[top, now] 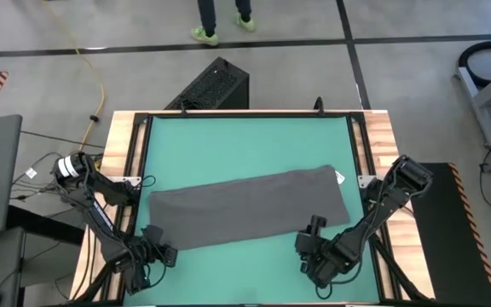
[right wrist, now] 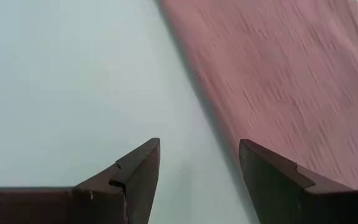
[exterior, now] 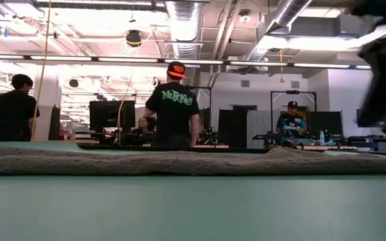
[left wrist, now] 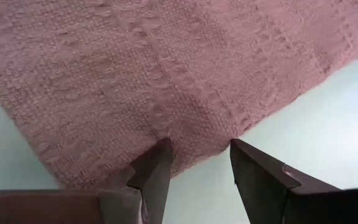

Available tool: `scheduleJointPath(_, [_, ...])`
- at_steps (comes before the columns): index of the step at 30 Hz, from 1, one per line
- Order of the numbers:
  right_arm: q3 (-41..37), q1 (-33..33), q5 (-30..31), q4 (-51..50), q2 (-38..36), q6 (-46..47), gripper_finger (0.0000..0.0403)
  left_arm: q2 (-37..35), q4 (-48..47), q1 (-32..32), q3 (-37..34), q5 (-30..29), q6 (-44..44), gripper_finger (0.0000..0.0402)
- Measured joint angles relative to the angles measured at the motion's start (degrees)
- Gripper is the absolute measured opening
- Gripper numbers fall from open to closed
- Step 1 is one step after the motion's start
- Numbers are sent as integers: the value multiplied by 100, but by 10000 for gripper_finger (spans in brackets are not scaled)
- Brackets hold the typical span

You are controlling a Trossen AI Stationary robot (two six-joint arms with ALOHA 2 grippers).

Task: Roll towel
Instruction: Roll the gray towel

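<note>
Left end effector point(left wrist: 199, 163): my fingers are spread, tips at the towel's near-left edge, the hem just in front of them.
Right end effector point(right wrist: 199, 163): fingers spread over bare green counter point(top: 245, 136), just beside the towel's near long edge, not touching it.
Doing it well: I judge I should slide the left fingers onto the hem, pinch one short end squarely, and bring the right to that same end so the roll starts tight and straight.
Towel point(top: 250, 207): lies flat as a long folded strip across the counter, slightly slanted, between both end effectors and beyond them.
</note>
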Motion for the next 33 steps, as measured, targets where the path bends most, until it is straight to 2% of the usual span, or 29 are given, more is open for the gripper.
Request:
scheduleJointPath(7, [4, -575, 175, 2310, 0, -2218, 244, 54, 207, 93, -38, -428, 141, 162])
scheduleJointPath(9, [21, -795, 479, 2660, -1, -2409, 244, 53, 398, 117, -42, -425, 368, 162])
scheduleJointPath(12, [141, -1092, 874, 1693, -11, -1380, 244, 51, 802, 95, 70, -380, 677, 162])
scheduleJointPath(16, [78, -1468, 613, -364, -7, 1331, 244, 62, 803, 30, 440, -208, 832, 162])
scheduleJointPath(18, [-9, -1565, 540, -890, -6, 2057, 244, 29, 808, 44, 627, -113, 1145, 162])
scheduleJointPath(21, [-97, -1632, 320, -1229, -7, 2587, 244, 19, 800, 57, 893, 33, 1528, 162])
scheduleJointPath(25, [-398, -1753, -723, -1217, 25, 2905, 244, 19, 795, 45, 1174, -193, 1764, 162])
scheduleJointPath(29, [-652, -1767, -795, -1265, 235, 3304, 244, 12, 782, 125, 1327, -830, 2125, 162])
scheduleJointPath(33, [-778, -1885, -707, -1353, 391, 3308, 244, 8, 788, 259, 1404, -1265, 2528, 162])
